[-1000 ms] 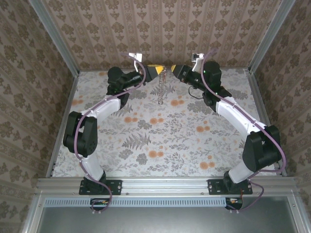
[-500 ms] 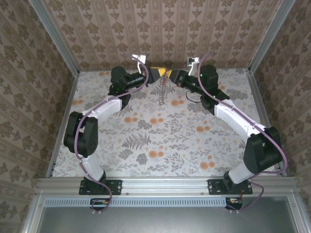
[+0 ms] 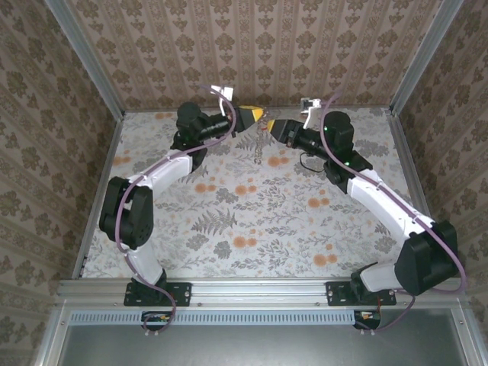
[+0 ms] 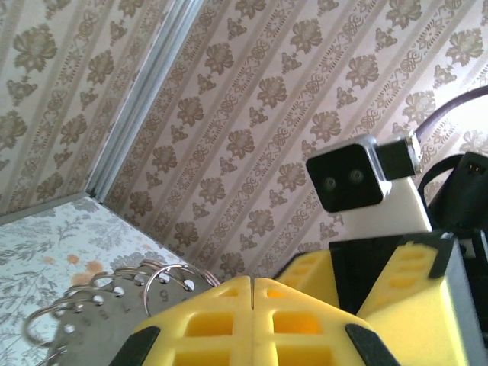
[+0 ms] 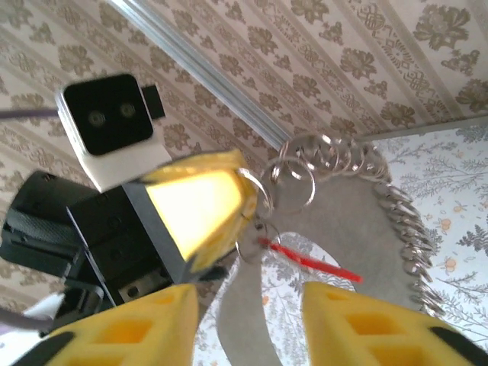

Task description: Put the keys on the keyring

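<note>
At the far end of the flowered tabletop [image 3: 229, 221], we see the left end effector [image 4: 252, 286] pinched shut on the keyring [image 5: 396, 221]. Its flat grey plate, edged with small metal rings, hangs from the yellow tips. The right end effector [image 5: 248, 305] faces it from the right with its fingers apart, and the thin red key [image 5: 305, 259] dangles from a small ring just beyond the gap between them, touching neither finger as far as we can tell.
</note>
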Controlling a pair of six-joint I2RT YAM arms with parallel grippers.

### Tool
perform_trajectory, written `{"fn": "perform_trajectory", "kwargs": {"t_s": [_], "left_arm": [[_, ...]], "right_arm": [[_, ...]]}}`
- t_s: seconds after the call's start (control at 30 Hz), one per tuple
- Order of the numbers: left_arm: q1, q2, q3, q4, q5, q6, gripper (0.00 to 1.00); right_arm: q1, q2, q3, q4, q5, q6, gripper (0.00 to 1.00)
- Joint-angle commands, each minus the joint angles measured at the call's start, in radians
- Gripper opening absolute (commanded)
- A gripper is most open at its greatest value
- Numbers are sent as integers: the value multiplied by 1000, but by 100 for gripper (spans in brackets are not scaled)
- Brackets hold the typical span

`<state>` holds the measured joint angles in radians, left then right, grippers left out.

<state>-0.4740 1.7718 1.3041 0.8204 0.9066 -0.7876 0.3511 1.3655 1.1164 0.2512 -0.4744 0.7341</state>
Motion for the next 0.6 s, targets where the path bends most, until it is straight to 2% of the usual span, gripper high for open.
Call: {"fn": "perform_trajectory", "kwargs": {"t_s": [0.0,0.27,0.57], "left_arm": [[-13,-50,44,4,0,34,0],[-20,-66,35,-23,-29,27,0],[-31,-82,36,-69,-40,35,0]], "right_arm": [[-21,-41,-7,15,11,-3,48],[-35,5,19,156,-40,111,50],[-39,114,37,335,-95,213,41]]}}
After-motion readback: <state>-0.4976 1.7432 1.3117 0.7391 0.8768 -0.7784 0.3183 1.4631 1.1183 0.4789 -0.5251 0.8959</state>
